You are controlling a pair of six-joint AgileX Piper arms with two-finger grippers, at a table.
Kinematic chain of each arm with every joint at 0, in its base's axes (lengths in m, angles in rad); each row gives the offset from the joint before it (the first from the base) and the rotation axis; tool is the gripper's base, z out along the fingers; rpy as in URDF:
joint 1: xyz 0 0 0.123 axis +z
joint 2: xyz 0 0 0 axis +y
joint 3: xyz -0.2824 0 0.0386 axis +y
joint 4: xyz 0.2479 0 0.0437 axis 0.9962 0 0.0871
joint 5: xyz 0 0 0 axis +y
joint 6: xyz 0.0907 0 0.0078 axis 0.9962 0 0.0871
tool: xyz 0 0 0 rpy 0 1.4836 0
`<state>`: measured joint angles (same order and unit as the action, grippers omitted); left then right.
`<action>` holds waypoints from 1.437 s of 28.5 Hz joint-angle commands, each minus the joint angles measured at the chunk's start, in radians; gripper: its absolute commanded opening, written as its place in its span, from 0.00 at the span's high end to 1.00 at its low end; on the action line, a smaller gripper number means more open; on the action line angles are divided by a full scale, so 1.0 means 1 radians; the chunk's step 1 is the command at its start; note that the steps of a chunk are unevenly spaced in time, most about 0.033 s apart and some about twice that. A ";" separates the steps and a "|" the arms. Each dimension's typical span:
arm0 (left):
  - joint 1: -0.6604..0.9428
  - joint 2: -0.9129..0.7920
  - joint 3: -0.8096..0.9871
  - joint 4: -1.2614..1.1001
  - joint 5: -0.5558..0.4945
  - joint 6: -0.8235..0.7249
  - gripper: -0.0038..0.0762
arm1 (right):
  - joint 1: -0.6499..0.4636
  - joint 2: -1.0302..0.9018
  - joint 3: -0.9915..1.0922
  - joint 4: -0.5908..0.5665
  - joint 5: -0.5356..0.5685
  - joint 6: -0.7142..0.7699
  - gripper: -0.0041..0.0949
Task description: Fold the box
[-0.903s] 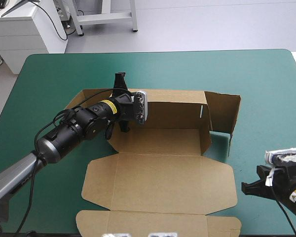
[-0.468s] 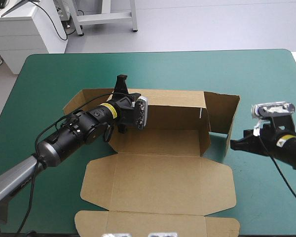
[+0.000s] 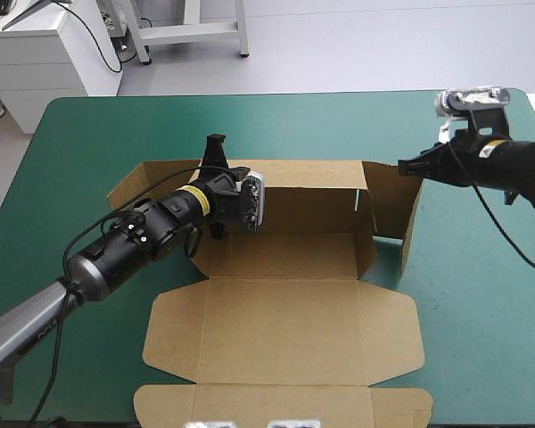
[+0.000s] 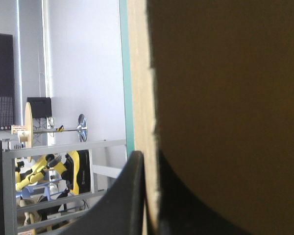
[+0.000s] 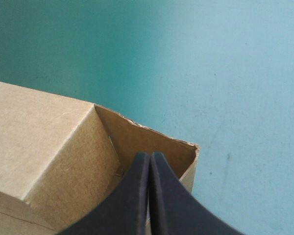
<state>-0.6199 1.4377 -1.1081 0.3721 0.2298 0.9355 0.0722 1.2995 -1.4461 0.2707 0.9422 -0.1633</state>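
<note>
R pincer [image 3: 401, 166] prob. at box [image 3: 285, 330] corner

Brown box [image 3: 281, 294] mid-table: far wall & R end flap raised, lid flat twd near edge.

High view down from behind; both wrist views close against the box [image 3: 285, 321]

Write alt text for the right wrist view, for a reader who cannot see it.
The right gripper, its black fingers shut into one pointed arch, hangs close over a corner of the brown box where two raised walls meet; contact cannot be told. Bare teal-green cover lies beyond the box.
</note>
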 commanded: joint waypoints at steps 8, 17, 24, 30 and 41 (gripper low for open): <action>0.002 -0.031 0.046 0.237 0.069 -0.269 0.96 | 0.050 0.226 -0.267 0.046 0.021 -0.006 0.97; 0.001 -0.038 0.074 0.238 0.049 -0.292 0.96 | 0.075 0.431 -0.469 -0.006 0.126 0.076 0.97; -0.027 -0.041 0.074 0.242 0.051 -0.309 0.96 | 0.075 0.565 -0.608 -0.036 0.304 0.108 0.97; -0.027 -0.041 0.074 0.246 0.063 -0.319 0.96 | 0.075 0.563 -0.574 -0.058 0.304 0.112 0.97; -0.027 -0.041 0.074 0.273 0.073 -0.319 0.96 | 0.075 0.444 -0.380 -0.028 0.304 0.064 0.97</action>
<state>-0.6405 1.4122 -1.0319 0.6607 0.2298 0.6321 0.1520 1.8313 -1.8397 0.2215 1.2429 -0.0724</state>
